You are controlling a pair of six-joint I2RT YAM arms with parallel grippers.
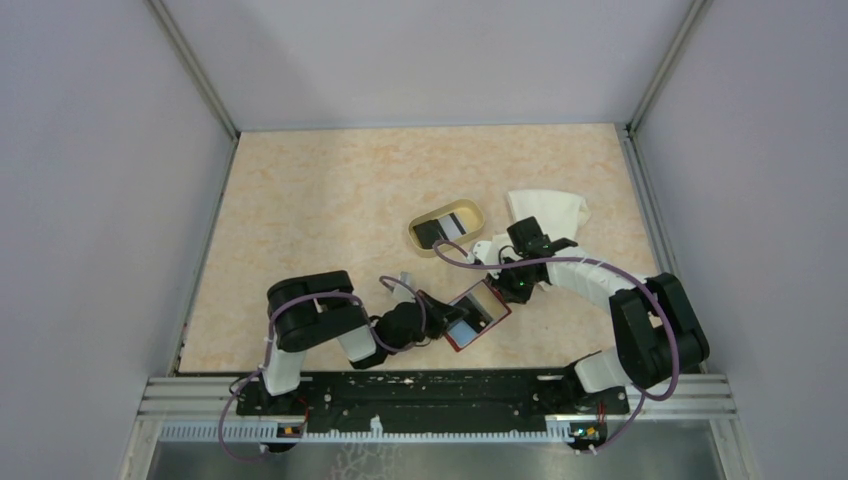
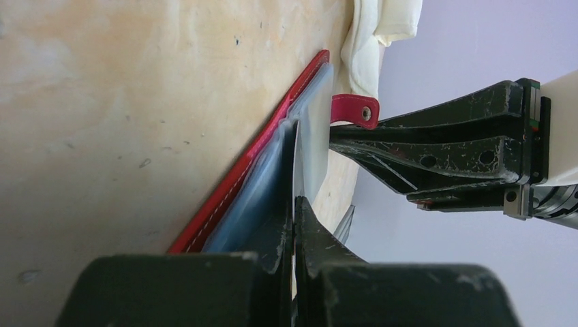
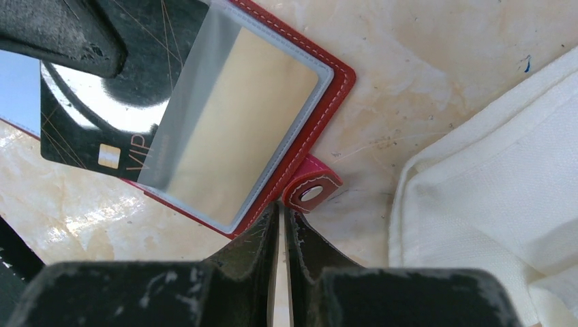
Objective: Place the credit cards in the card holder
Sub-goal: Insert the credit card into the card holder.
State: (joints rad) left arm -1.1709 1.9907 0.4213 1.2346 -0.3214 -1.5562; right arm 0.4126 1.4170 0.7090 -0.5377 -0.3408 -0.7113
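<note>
The red card holder (image 1: 483, 312) lies open on the table, its clear inner pockets (image 3: 238, 129) up. Its red edge also shows in the left wrist view (image 2: 232, 184). My left gripper (image 1: 446, 322) (image 2: 294, 204) is shut on a black card (image 3: 88, 136) marked VIP. The card's far end lies under a clear pocket. My right gripper (image 1: 497, 290) (image 3: 281, 208) is shut, its tips on the holder's edge beside the snap strap (image 3: 312, 191). More cards (image 1: 445, 228), black and whitish, lie in the tan oval tray (image 1: 415, 238).
A white cloth (image 1: 548, 210) (image 3: 491, 170) lies just right of the holder and behind the right gripper. The tray stands just behind the holder. Grey walls close in the table on three sides.
</note>
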